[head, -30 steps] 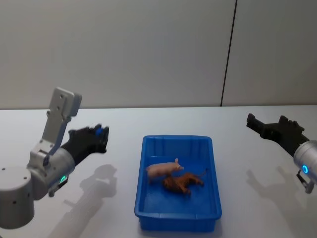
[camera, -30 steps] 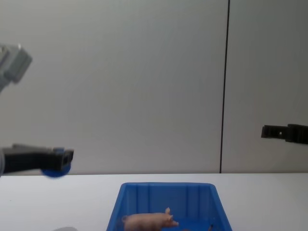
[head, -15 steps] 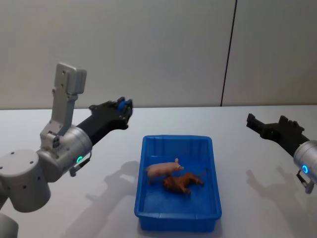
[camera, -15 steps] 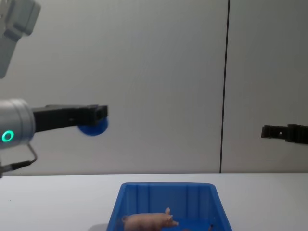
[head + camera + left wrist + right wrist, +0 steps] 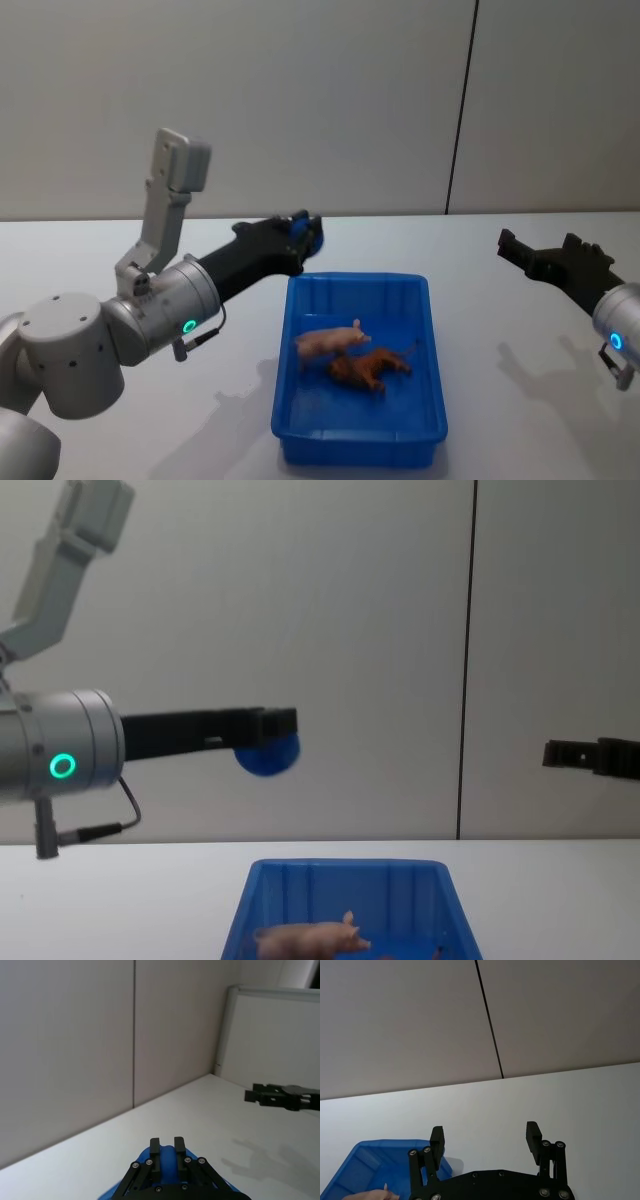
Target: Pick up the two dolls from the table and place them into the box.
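Both dolls are lying inside the box [image 5: 360,375], which is sitting on the white table [image 5: 520,400] at the centre of the head view. The pig [image 5: 330,342] is resting on its side near the middle of the box floor, and the brown doll [image 5: 368,370] is lying just beside it, at about 4 o'clock from the pig, the two touching or nearly so. In the chest view the pig [image 5: 308,941] is showing in front of the far wall of the box [image 5: 345,900]. The left gripper [image 5: 300,235] is reaching out above the table at about 11 o'clock from the box, over its far left corner; its fingers [image 5: 155,1146] are standing close together and are gripping a small blue object [image 5: 268,755], round in the chest view, which is hanging well above the box. The right gripper [image 5: 545,252] is hovering at about 3 o'clock from the box, well apart from it and above the table; its fingers [image 5: 532,1135] are spread wide with nothing between them. A grey wall [image 5: 300,100] with a dark vertical seam is standing behind the table.
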Controlling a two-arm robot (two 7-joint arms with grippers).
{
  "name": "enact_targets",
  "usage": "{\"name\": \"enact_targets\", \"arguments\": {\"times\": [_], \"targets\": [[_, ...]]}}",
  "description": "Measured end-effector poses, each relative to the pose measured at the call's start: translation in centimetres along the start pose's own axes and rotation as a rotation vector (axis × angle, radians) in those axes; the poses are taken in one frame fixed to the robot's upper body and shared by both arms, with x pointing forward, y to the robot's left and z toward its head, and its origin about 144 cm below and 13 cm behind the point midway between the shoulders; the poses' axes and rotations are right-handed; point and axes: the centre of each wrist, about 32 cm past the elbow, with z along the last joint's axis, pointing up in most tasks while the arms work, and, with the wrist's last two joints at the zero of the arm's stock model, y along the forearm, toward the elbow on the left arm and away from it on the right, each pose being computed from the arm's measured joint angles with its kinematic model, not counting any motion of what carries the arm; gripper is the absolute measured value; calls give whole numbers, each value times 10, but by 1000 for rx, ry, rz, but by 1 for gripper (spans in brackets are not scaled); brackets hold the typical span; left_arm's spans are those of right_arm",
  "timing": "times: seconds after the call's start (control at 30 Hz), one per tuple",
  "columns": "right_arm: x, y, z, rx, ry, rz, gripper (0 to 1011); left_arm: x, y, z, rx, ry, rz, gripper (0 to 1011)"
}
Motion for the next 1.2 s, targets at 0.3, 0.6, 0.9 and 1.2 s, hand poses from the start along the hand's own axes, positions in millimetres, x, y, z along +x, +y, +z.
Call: {"name": "enact_targets", "arguments": {"times": [0.3,0.6,0.9,1.2], "targets": [[0,0,0,0,0,0,1001,1,-5,-7,84,11,-96,175],[0,0,0,0,0,0,1001,2,-9,-9,131,3,-154,175],[0,0,0,0,0,0,1001,2,-11,-11,158,0,-186,289],[0,0,0,0,0,0,1001,2,-12,-12,171,-1,-201,583]]}}
